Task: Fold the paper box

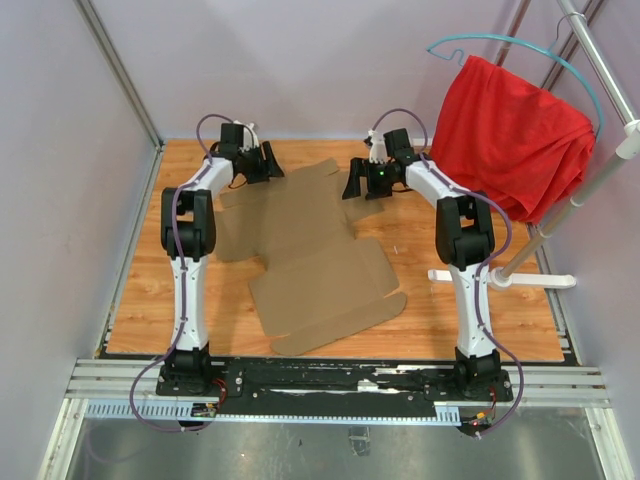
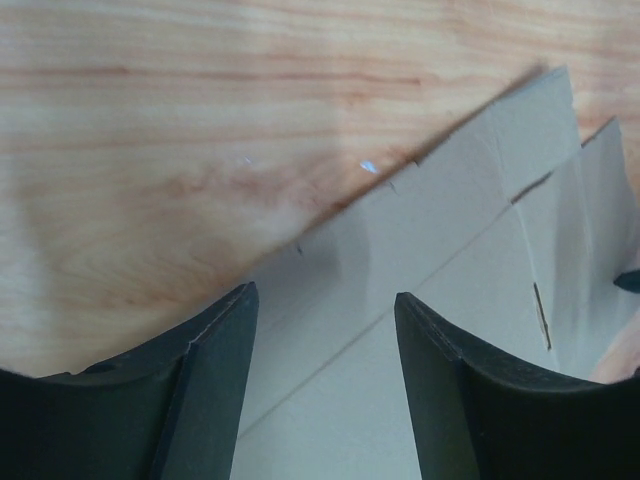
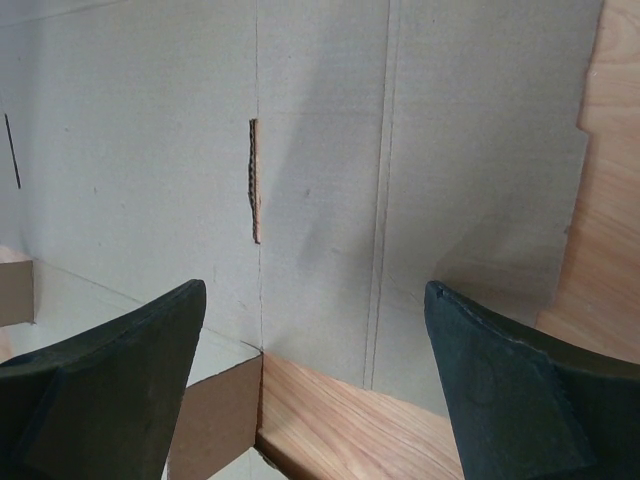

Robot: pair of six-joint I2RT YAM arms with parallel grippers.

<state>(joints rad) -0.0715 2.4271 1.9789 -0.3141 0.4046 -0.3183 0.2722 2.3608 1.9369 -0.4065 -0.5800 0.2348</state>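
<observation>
Light wooden counter (image 1: 140,300) carries the paper box (image 1: 320,280), a plain brown die-cut corrugated cardboard sheet, lying unfolded and mostly flat mid-counter, long axis running from the near edge toward the far edge, flaps splayed out. That leaves every crease reachable from above, so folding looks not yet started. Red cloth (image 1: 510,130) hangs on a teal hanger at the far right, off the sheet and not part of the job. Both arms reach to the sheet's far end, one per side, probably to lift opposite flaps together. Right claw (image 1: 365,182) sits over the far right flap; the right wrist view shows the right claw (image 3: 315,290) spread wide, released, nothing between the fingers, creases and a slit below it. Left claw (image 1: 258,163) is at the far left corner; the left wrist view shows the left claw (image 2: 325,300) parted less widely, straddling the cardboard edge, gripping nothing. Contact with the sheet: cannot tell.
</observation>
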